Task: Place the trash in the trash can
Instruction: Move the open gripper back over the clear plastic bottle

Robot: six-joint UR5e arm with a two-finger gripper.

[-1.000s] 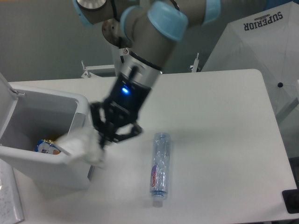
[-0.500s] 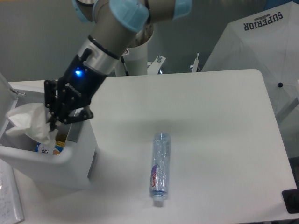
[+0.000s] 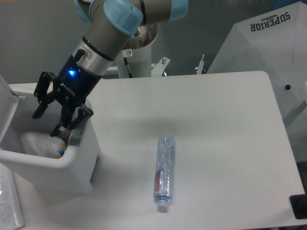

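Note:
The white trash can (image 3: pixel 76 165) stands open at the left edge of the table, its lid raised at the far left. A crumpled white wrapper (image 3: pixel 37 143) lies inside it, beside a bit of coloured packaging. My gripper (image 3: pixel 47 120) hangs over the can's opening with its fingers spread open and holds nothing. The crushed clear bottle (image 3: pixel 164 172) with a purple-and-red label lies on the white table, well to the right of the can, its cap toward the front edge.
A white umbrella-like cover (image 3: pixel 268 52) marked SUPERIOR stands at the back right. A dark object (image 3: pixel 300 206) sits at the table's front right corner. Papers (image 3: pixel 9 206) lie at the front left.
My gripper opened over the can and the white wrapper dropped from its fingers into the can. The bottle has not moved.

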